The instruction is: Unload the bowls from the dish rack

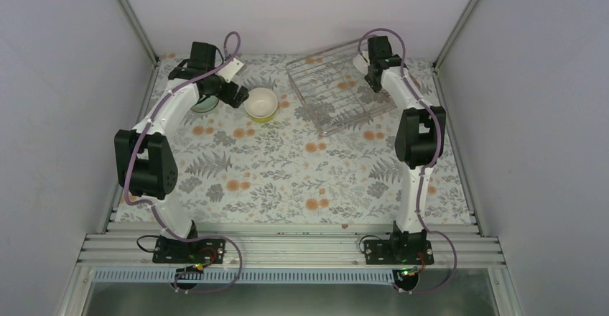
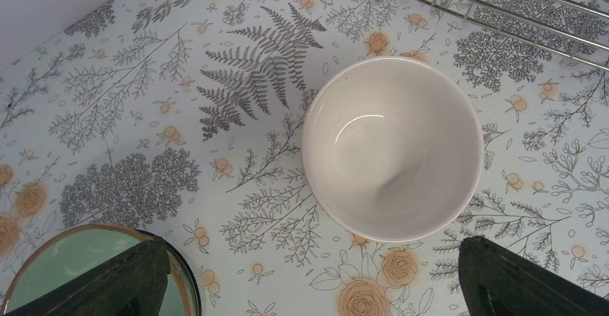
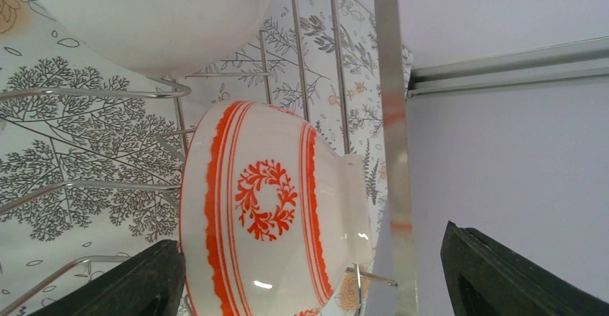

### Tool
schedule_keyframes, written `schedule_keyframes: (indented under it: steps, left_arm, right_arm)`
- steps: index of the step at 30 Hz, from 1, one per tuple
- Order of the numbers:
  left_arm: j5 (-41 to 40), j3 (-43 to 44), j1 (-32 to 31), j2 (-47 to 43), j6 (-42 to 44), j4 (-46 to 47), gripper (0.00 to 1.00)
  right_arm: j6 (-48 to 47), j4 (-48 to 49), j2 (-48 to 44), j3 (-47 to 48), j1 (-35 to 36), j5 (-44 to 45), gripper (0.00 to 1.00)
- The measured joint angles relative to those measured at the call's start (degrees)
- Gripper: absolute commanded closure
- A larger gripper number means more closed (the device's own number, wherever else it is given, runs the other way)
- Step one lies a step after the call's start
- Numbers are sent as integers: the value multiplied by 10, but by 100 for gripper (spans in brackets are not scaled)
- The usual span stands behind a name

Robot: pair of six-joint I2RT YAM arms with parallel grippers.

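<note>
The silver wire dish rack (image 1: 332, 95) sits at the back right, and its wires show in the right wrist view (image 3: 93, 92). A bowl with red-orange pattern (image 3: 266, 215) stands on edge in it, beside a white bowl (image 3: 158, 14). My right gripper (image 1: 374, 74) is open, its jaws on either side of the patterned bowl (image 3: 316, 287). A yellow-green bowl with a white inside (image 1: 261, 104) stands on the table left of the rack. A mint green bowl (image 2: 86, 266) stands further left, partly under my arm. My left gripper (image 2: 316, 287) hovers open and empty between these two.
The table has a floral cloth (image 1: 287, 165). Grey walls and metal posts (image 1: 133, 14) close in the back and sides. The rack's corner (image 2: 503, 14) lies close to the yellow-green bowl. An aluminium rail (image 1: 287, 248) runs along the near edge.
</note>
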Motion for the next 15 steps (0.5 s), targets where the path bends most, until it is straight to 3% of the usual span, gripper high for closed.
schedule_keyframes:
  steps: [15]
  left_arm:
    - [2,-2,3,0,0,2,0]
  right_arm:
    - [3,26,-7,-66,7,25,13]
